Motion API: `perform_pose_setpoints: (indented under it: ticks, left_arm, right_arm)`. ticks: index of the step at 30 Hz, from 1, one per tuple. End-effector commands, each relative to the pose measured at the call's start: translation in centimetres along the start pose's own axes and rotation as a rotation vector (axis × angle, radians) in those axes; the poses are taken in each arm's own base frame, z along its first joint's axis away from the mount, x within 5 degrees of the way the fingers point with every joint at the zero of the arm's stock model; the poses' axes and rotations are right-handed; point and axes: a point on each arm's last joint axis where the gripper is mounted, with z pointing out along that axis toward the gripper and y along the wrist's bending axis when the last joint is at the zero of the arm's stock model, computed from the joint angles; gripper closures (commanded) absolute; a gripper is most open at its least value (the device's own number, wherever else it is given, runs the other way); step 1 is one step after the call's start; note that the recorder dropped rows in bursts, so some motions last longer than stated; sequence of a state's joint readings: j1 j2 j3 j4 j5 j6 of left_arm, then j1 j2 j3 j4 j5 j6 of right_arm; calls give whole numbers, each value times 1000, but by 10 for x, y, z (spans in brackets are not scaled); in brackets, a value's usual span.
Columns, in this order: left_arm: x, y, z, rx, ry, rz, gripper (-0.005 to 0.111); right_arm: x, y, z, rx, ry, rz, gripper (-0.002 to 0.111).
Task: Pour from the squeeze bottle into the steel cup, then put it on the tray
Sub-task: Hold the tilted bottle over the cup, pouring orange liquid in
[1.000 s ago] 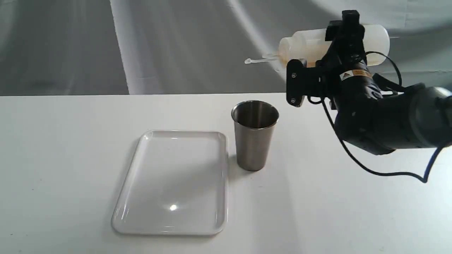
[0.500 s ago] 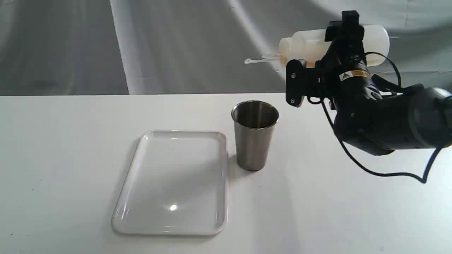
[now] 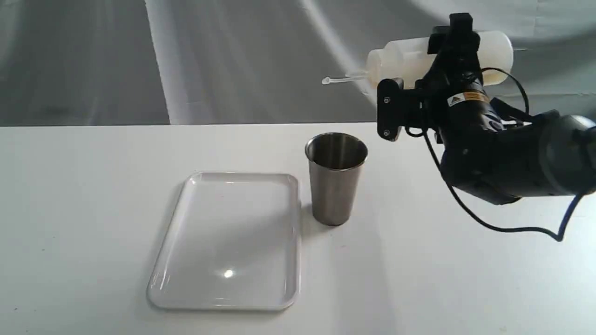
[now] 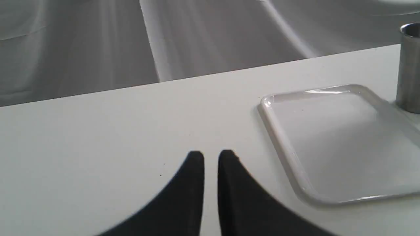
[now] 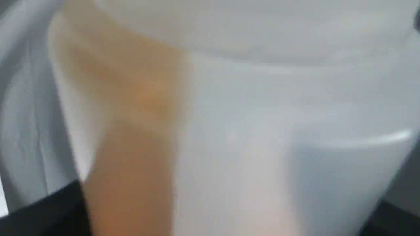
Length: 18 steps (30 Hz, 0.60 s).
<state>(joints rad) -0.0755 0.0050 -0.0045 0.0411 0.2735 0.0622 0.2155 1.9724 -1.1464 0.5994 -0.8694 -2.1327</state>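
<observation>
My right gripper [image 3: 454,46] is shut on the squeeze bottle [image 3: 400,60], holding it nearly level high above the table, nozzle end pointing left with the cap strap sticking out. Up close, the squeeze bottle [image 5: 229,114] fills the right wrist view, amber liquid pooled along one side. The steel cup [image 3: 336,177] stands upright below and left of the nozzle, dark inside. The white tray [image 3: 228,242] lies flat just left of the cup. My left gripper [image 4: 211,157] hovers well above bare table, fingers almost together with nothing between them; the tray [image 4: 285,144] and the cup [image 4: 408,68] lie beyond it.
A grey draped cloth backdrop hangs behind the white table [image 3: 70,209]. A black cable [image 3: 512,228] loops down from the right arm over the table's right side.
The right arm has barely shifted; the bottle stays tilted at almost the same height and angle above the cup.
</observation>
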Motion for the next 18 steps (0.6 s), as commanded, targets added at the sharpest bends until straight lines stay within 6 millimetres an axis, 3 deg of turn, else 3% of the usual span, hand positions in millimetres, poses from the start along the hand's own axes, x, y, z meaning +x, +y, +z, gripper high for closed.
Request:
perform_pose_setpoints:
  ticks: [1, 18]
  left_arm:
    - [0, 0, 0, 5, -9, -1, 98]
    - [0, 0, 0, 5, -9, -1, 98]
  right_arm:
    - [1, -12, 1, 80, -18, -55, 106]
    - [11, -12, 6, 102, -27, -98, 106]
